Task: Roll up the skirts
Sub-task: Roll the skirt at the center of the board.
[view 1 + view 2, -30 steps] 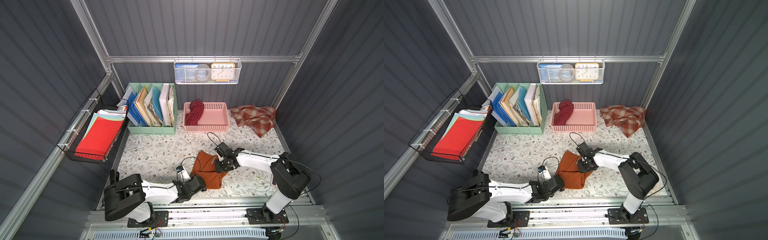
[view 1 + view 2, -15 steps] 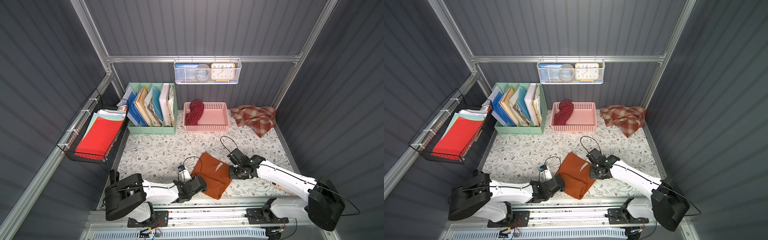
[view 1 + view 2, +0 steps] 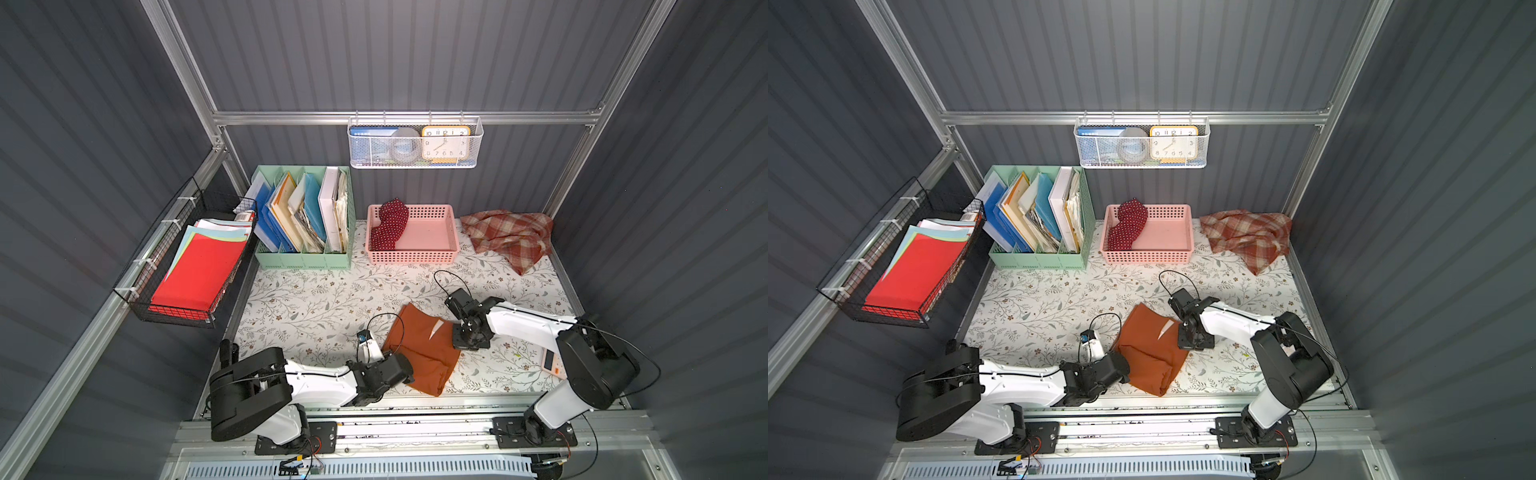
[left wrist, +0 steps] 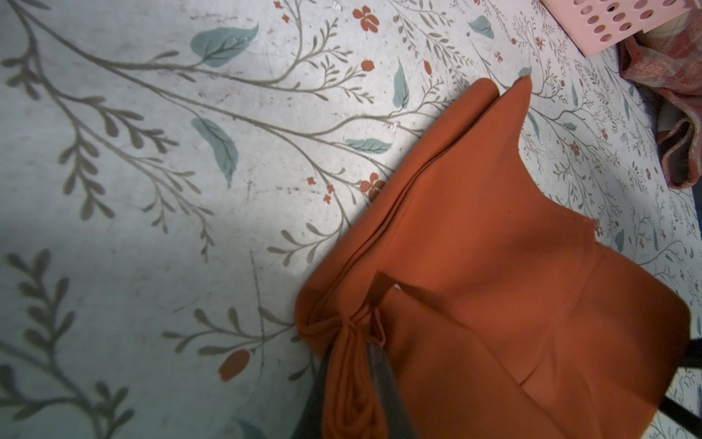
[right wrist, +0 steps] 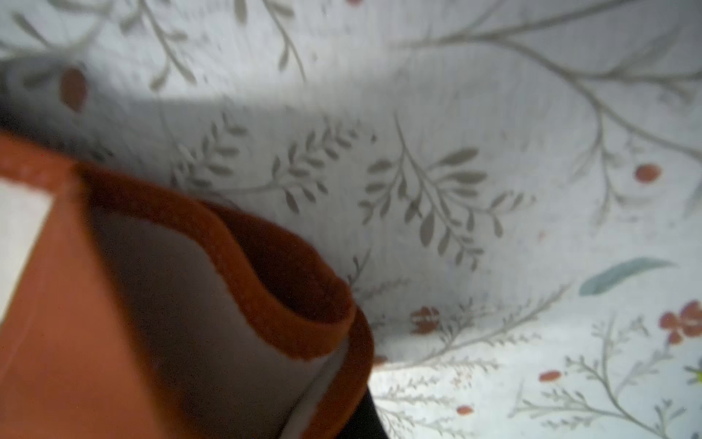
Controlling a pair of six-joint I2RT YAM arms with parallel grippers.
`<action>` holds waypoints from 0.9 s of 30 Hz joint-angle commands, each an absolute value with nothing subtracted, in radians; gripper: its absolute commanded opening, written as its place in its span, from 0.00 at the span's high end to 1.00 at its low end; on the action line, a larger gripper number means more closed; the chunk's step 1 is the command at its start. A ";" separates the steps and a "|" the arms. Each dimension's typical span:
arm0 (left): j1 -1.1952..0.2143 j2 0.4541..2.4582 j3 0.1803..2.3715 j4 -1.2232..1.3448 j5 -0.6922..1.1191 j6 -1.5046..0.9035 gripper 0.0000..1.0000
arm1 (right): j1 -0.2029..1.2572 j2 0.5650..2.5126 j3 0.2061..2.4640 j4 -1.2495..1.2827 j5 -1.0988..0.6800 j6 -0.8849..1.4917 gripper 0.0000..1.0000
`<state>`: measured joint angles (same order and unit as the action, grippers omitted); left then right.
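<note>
The rust-orange skirt point(image 3: 419, 353) lay folded on the floral counter point(image 3: 316, 303), the left end effector point(image 3: 409, 368) at one edge and the right end effector point(image 3: 460, 338) touching the opposite edge. The polka-dot skirt point(image 3: 388, 226) sat in the pink basket point(image 3: 415, 257), the plaid skirt point(image 3: 509, 237) crumpled beside it.

Floral-print tabletop point(image 3: 316, 299), rust-orange skirt point(image 3: 419, 353) near front, plaid skirt point(image 3: 507, 237) back corner, pink basket point(image 3: 411, 257), green file holder point(image 3: 303, 261).
</note>
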<state>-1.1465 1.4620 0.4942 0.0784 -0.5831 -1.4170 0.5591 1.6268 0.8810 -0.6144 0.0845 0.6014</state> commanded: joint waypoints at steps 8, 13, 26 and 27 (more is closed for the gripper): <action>-1.095 1.376 0.461 0.041 -0.672 -1.310 1.00 | 0.531 1.859 1.054 -0.438 0.003 0.507 1.00; -1.068 1.425 0.466 0.087 -0.683 -1.302 1.00 | 0.513 1.929 1.159 -0.449 -0.014 0.471 1.00; -1.060 1.496 0.522 0.134 -0.689 -1.322 1.00 | 0.493 1.619 1.049 -0.613 0.161 0.498 0.73; -1.060 1.490 0.522 0.143 -0.677 -1.309 1.00 | 0.525 1.547 1.004 -0.609 0.178 0.498 0.68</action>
<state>-1.0615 1.5181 0.5346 0.1291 -0.6765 -1.3251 0.4740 1.7065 1.0847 -0.5640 0.1078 0.4763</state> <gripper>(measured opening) 0.022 0.287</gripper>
